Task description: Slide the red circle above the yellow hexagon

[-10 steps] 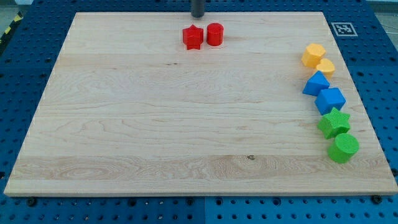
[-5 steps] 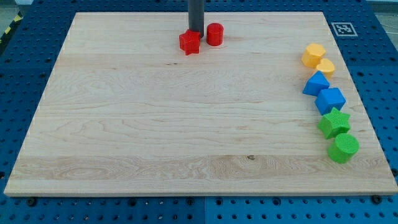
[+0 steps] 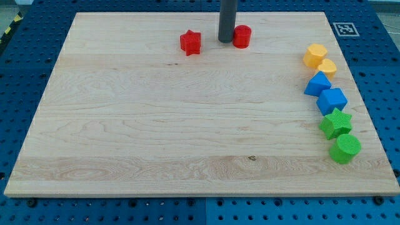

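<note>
The red circle (image 3: 242, 36) sits near the view's top, right of centre. My tip (image 3: 225, 40) stands right against its left side. The red star (image 3: 190, 42) lies apart to the left of my tip. The yellow hexagon (image 3: 315, 55) sits at the view's right, at the top of a column of blocks, well to the right of the red circle and slightly lower.
Below the yellow hexagon runs a column along the board's right edge: a second yellow block (image 3: 327, 67), a blue triangle-like block (image 3: 317, 84), a blue block (image 3: 332, 100), a green star (image 3: 335, 123), a green circle (image 3: 344, 149). A fiducial tag (image 3: 345, 29) marks the top right corner.
My tip came down between the two red blocks, nudging the star slightly left, then moved right, pushing the red circle rightward away from the star.
</note>
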